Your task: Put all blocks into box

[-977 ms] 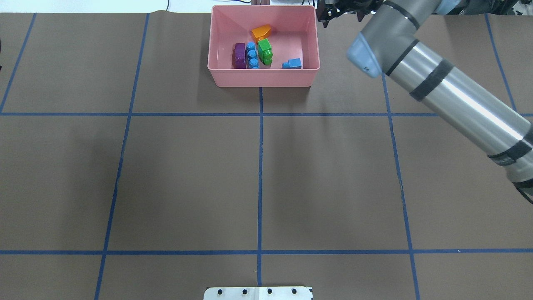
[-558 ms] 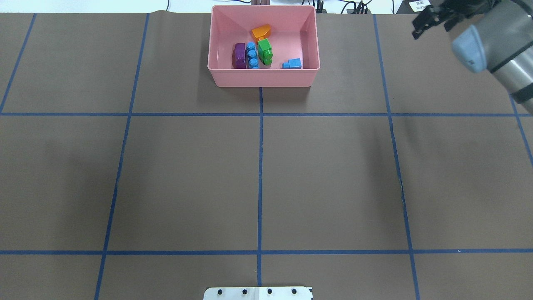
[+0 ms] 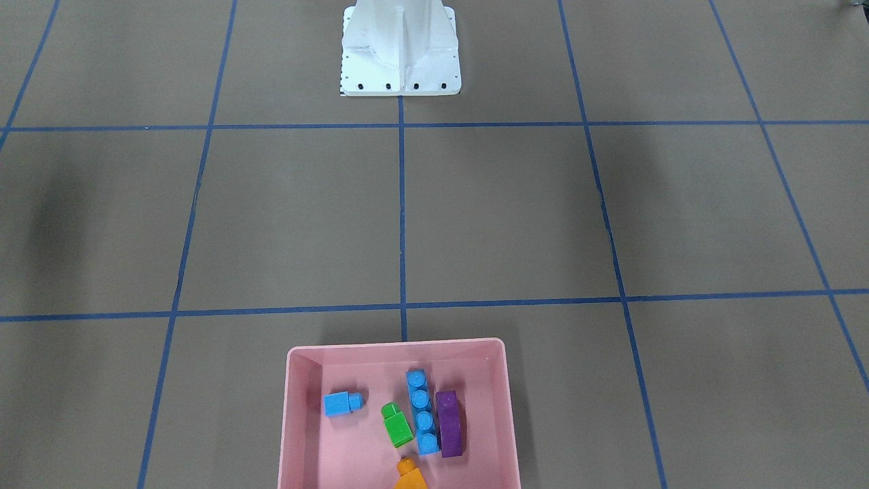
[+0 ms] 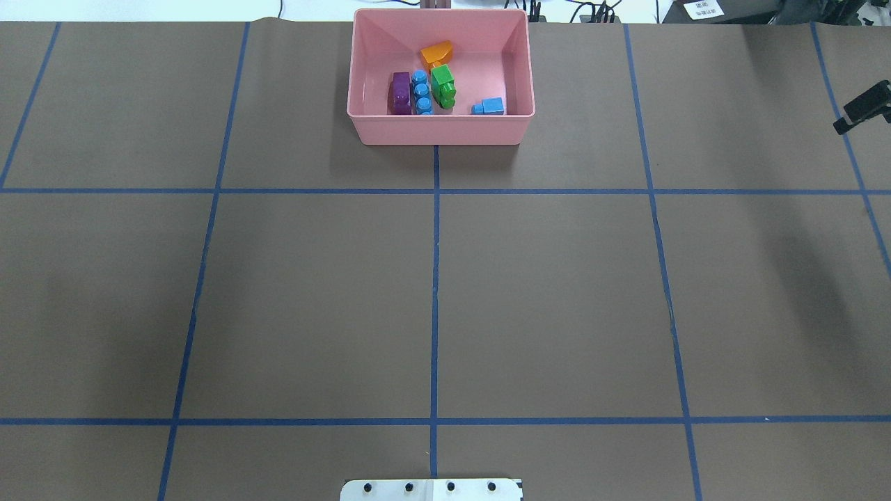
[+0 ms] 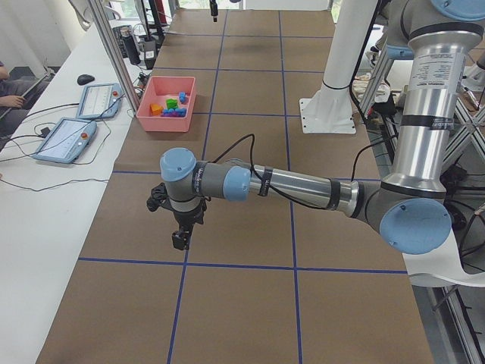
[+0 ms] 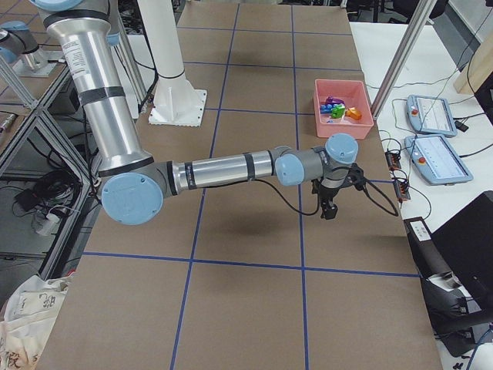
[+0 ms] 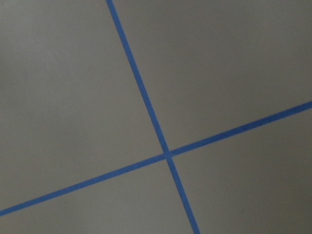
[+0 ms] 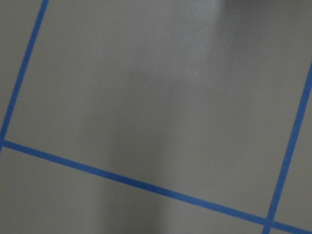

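The pink box (image 4: 441,129) stands at the table's far middle and holds all the blocks I see: orange (image 4: 436,52), green (image 4: 443,85), long blue (image 4: 421,92), purple (image 4: 400,92) and small blue (image 4: 489,106). The front-facing view shows the same box (image 3: 397,352) with the blocks lying loose on its floor. Only a dark tip of my right gripper (image 4: 863,108) pokes in at the overhead view's right edge, far from the box. My left gripper (image 5: 179,239) hangs over bare table, also far from the box. Both grippers are open.
The white metal base (image 3: 400,68) stands at the robot's side of the table. Blue tape lines grid the brown table cover. Two control tablets (image 5: 68,140) lie on the side bench beyond the box, and a person's hand (image 5: 9,98) rests near them.
My right arm has swung from beside the box off to the right, leaving only a gripper tip at the overhead view's edge. The blocks and the box have not moved.
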